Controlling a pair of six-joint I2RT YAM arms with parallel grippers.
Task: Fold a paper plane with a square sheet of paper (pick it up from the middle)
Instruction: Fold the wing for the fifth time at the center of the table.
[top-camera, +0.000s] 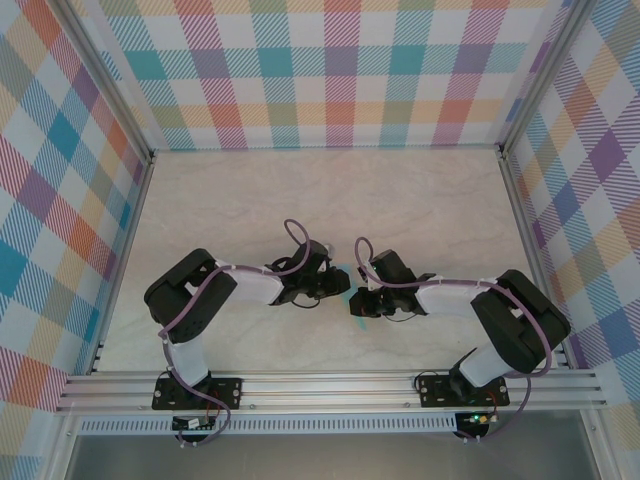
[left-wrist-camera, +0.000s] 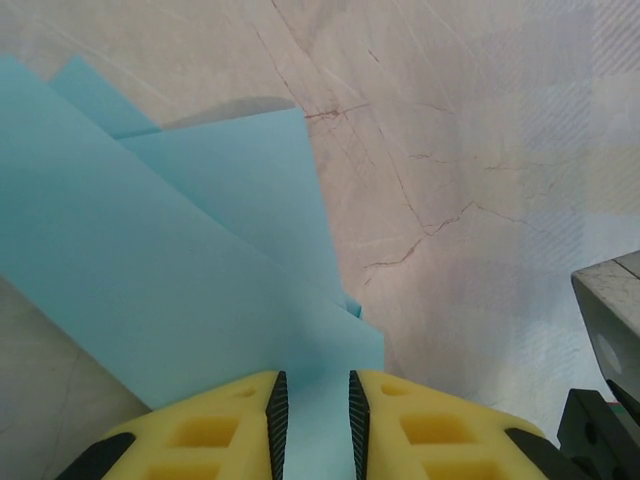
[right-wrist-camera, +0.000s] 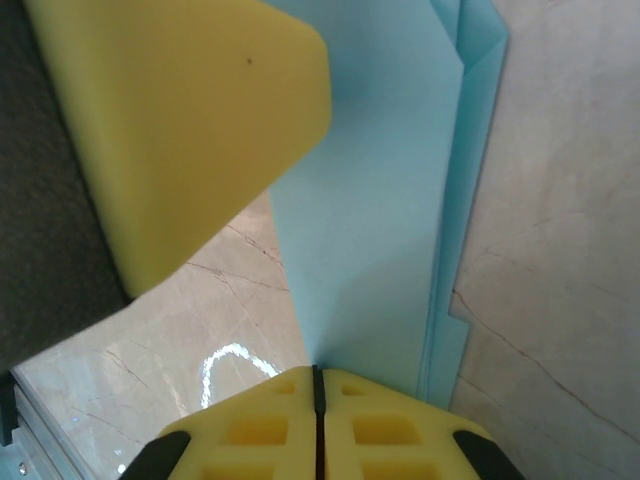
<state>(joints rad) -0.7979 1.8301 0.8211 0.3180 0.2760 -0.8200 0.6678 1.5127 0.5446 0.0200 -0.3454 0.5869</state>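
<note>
The paper plane (left-wrist-camera: 170, 260) is light blue paper folded into long overlapping layers, lying low over the marble table. In the top view just a sliver of the plane (top-camera: 347, 270) peeks out between the two wrists. My left gripper (left-wrist-camera: 313, 385) is open, its yellow fingers standing apart with the paper's near end in the gap. My right gripper (right-wrist-camera: 318, 372) is shut, and the plane (right-wrist-camera: 380, 200) runs straight out from the seam of its fingers. The left gripper (top-camera: 338, 285) and the right gripper (top-camera: 362, 300) are close together but offset near the table's middle.
A yellow finger of the left gripper (right-wrist-camera: 190, 120) looms close at the top left of the right wrist view. The right arm's grey body (left-wrist-camera: 608, 340) sits at the lower right of the left wrist view. Checked walls (top-camera: 320, 70) enclose the marble table (top-camera: 320, 190).
</note>
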